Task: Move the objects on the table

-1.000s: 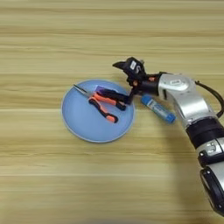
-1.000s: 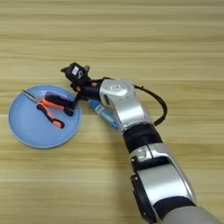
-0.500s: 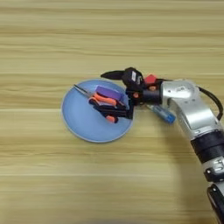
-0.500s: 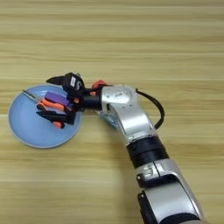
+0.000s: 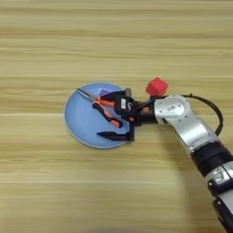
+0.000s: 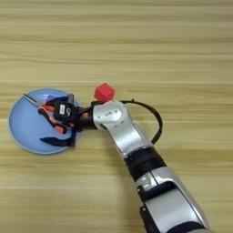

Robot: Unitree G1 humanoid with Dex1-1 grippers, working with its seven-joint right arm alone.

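Left eye view: the light wood-grain table (image 5: 54, 41) with pale and tan stripes fills the frame. A round light-blue plate (image 5: 79, 120) lies a little left of centre, well clear of every frame edge, with bare wood above, below and to its left. On the plate rest the orange-and-black-handled needle-nose pliers (image 5: 98, 103), their thin metal tip pointing to the upper left and reaching over the rim. A corner of a flat purple block (image 5: 105, 92) shows at the plate's upper part, mostly hidden behind the gripper. The right gripper (image 5: 119, 114) reaches in from the right over the plate's right half; its two black fingers are spread apart, one near the plate's top and the other, a long finger (image 5: 113, 135), lying along the lower right rim, with the pliers' handles between them. Whether the fingers touch the handles cannot be told. A small red cube (image 5: 156, 86) sits on the wood just upper right of the plate, close above the silver forearm (image 5: 184, 120), which runs to the lower right corner.

Right eye view: the same plate (image 6: 22, 129) lies near the left edge, leaving little room on that side but wide bare wood across the top, right and lower left. The cube (image 6: 104, 92) stands just above the forearm (image 6: 118, 127), apart from the plate's rim. The gripper (image 6: 66, 119) is again spread over the pliers (image 6: 45, 111). The blue tube cannot be made out in either view.
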